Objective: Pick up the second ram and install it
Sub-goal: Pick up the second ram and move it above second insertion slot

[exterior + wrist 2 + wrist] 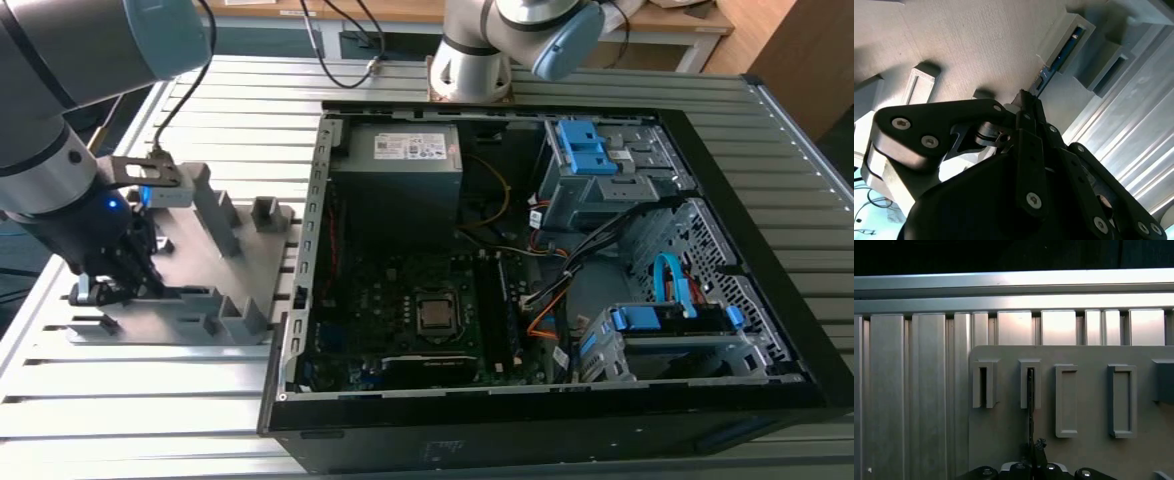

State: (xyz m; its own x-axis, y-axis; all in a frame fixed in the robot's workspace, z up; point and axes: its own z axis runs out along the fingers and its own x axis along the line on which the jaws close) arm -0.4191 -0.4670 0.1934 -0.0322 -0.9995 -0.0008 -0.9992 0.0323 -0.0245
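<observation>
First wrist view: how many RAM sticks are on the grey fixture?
1: the second ram stands on edge in a narrow slot, the gripper closed on its end. Others may be hidden.

We see soft, even daylight in the exterior view, though the computer case (534, 430) is dim inside. In the first wrist view the desk (1054, 327) slats glare white. In the second wrist view the end effector (1026, 97), pinching the second ram (1066, 47), sits in near-black shadow.

One ram (1030, 415), one fixture (1004, 435), one computer case (534, 435)
</observation>
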